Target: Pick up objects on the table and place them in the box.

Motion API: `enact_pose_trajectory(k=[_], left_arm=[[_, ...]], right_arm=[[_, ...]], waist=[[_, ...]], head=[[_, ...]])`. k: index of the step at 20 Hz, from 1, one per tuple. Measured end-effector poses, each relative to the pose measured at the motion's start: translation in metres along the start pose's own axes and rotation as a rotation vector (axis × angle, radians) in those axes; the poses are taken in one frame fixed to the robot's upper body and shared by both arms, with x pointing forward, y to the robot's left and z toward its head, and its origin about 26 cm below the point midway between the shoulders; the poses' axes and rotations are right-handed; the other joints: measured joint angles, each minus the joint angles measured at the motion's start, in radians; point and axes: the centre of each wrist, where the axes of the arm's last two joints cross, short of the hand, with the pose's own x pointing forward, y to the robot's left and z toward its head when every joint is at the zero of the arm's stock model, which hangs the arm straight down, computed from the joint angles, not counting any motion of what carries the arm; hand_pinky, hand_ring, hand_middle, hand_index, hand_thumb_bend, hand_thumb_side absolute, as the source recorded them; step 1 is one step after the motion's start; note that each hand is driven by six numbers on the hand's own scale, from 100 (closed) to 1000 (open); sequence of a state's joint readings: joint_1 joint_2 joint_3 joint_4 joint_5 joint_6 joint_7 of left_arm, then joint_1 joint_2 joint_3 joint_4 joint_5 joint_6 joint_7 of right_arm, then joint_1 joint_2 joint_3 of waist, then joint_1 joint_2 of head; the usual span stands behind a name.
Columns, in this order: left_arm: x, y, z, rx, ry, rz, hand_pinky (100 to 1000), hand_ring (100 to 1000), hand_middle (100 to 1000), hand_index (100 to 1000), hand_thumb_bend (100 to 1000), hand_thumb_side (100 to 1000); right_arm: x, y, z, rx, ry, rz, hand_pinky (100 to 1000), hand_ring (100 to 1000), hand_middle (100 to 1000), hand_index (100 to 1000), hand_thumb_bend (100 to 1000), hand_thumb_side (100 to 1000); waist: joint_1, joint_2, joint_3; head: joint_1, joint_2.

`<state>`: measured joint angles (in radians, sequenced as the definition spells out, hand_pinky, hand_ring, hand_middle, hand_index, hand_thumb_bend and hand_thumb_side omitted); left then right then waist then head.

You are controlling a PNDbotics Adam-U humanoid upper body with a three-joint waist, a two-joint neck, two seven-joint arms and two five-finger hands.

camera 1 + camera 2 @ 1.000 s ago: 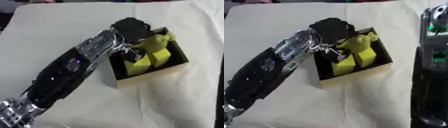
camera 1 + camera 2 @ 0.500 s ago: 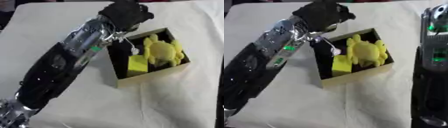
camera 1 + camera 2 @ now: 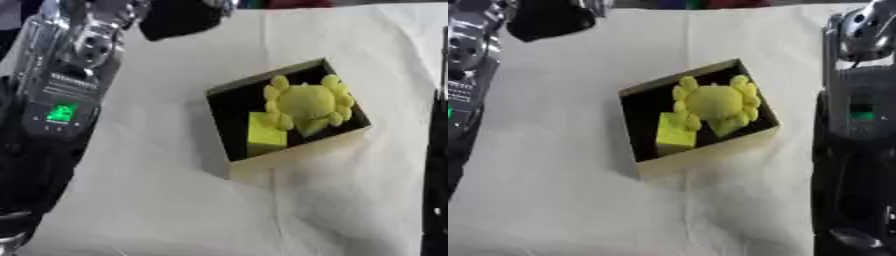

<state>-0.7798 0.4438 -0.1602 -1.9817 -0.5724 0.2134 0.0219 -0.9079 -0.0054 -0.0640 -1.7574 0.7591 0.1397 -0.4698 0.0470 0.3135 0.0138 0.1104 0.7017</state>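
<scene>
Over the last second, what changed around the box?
The left hand let go of the yellow flower-shaped toy it held over the box and drew back up to the far left. The toy now lies in the box beside the yellow block. Box and block stayed put; the right arm stayed at the right edge.
</scene>
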Motion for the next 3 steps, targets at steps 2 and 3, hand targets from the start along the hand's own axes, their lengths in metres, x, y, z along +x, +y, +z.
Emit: enact_pose_trajectory(k=[2,3], left_arm=[[-0.0095,0.0065,0.0045,0.118,0.021,0.071,708,698,699,931,100,684],[-0.0135,0.0092,0.0065,0.168,0.026,0.103,709,701,701,932,100,688]], right_arm=[[0.0034,0.0016,-0.0003,0.017,-0.021,-0.001,833,818,680,814,100,932],[0.0052,0.0023,-0.0004,0.024,-0.032,-0.002,833,818,680,814,100,931]], waist=[[-0.003,0.0,0.001],[-0.005,0.0,0.003]], head=[[-0.003,0.0],[-0.005,0.0]])
